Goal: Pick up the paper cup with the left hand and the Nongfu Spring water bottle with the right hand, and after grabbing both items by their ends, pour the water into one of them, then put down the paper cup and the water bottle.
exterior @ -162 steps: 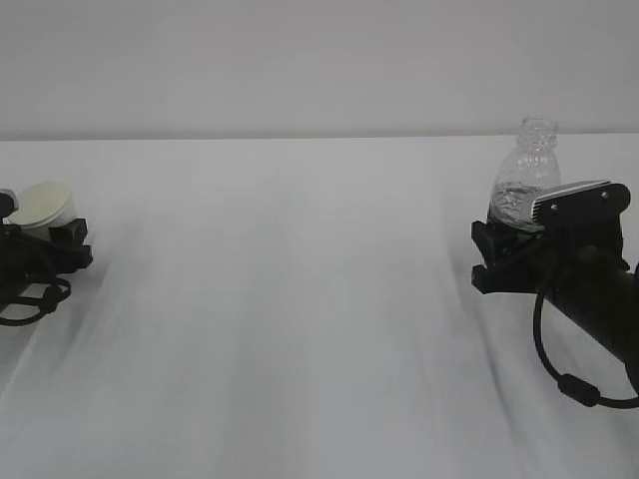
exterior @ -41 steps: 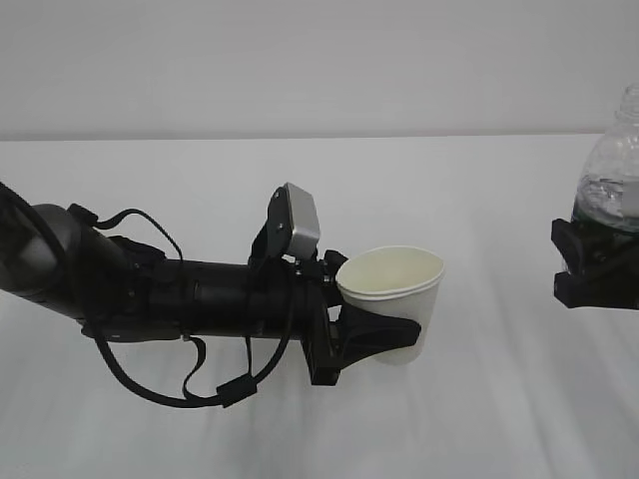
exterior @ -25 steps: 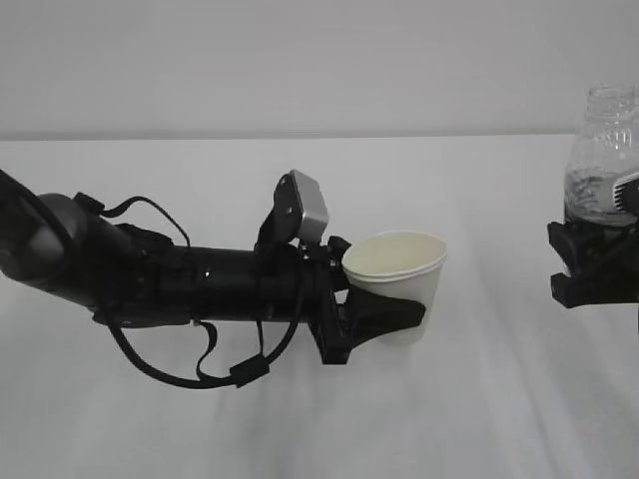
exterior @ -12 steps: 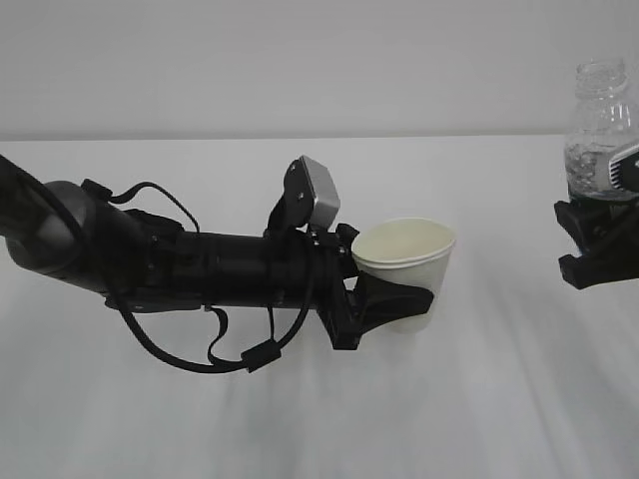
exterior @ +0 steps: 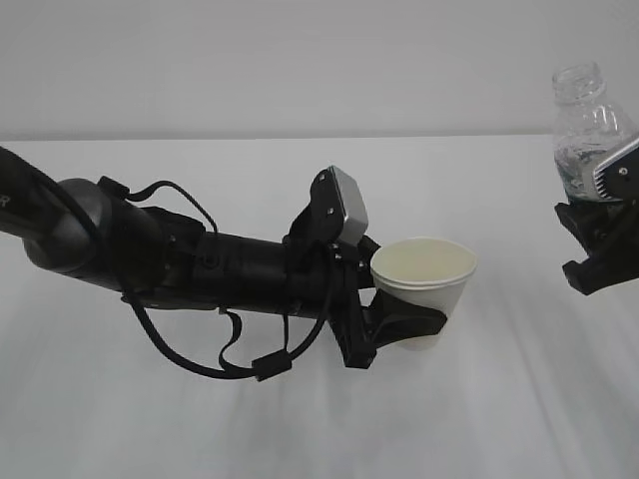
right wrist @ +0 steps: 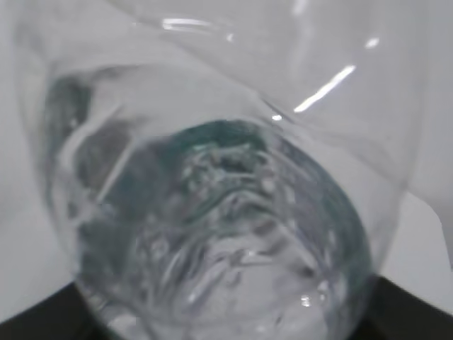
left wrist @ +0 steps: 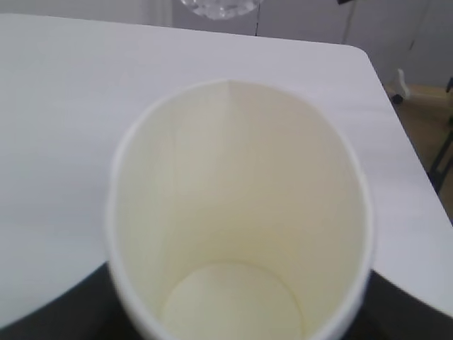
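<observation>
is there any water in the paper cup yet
No, the left wrist view looks straight into the paper cup and shows only its dry cream walls and bare bottom.
</observation>
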### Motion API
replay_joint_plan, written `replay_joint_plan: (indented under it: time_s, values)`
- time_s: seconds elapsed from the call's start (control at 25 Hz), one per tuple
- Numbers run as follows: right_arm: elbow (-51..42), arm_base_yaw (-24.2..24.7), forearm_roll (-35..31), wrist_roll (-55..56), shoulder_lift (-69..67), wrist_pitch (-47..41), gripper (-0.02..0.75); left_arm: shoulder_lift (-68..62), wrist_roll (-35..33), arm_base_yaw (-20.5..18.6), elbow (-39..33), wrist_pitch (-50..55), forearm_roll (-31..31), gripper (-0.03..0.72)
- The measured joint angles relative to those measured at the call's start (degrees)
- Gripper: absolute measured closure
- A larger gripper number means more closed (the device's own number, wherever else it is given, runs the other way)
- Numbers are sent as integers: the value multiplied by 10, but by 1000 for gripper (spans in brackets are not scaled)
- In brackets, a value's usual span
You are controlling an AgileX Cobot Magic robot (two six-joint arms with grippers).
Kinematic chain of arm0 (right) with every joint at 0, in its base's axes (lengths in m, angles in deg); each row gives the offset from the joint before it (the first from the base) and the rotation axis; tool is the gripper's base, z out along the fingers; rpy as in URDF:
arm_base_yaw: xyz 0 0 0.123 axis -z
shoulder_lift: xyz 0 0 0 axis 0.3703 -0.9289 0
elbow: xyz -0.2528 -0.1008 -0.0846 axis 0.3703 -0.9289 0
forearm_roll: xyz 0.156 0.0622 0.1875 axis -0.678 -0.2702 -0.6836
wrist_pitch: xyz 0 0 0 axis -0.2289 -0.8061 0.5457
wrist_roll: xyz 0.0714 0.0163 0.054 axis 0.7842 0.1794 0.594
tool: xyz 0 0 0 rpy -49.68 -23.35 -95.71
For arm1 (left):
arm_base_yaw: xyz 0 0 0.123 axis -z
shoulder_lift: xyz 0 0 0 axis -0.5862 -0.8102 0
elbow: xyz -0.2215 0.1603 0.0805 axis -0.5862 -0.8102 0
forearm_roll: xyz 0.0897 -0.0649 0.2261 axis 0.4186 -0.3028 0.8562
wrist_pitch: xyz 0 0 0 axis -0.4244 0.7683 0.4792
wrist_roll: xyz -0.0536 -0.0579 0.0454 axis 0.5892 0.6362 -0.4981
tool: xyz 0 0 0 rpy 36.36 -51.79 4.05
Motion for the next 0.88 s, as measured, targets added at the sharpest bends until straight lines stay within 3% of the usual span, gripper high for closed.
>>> replay_joint_plan:
  time_s: [0.88]
  values:
    - [0, 0, -1, -126, 0, -1, 304, 0, 0, 0, 26, -5, 19, 260]
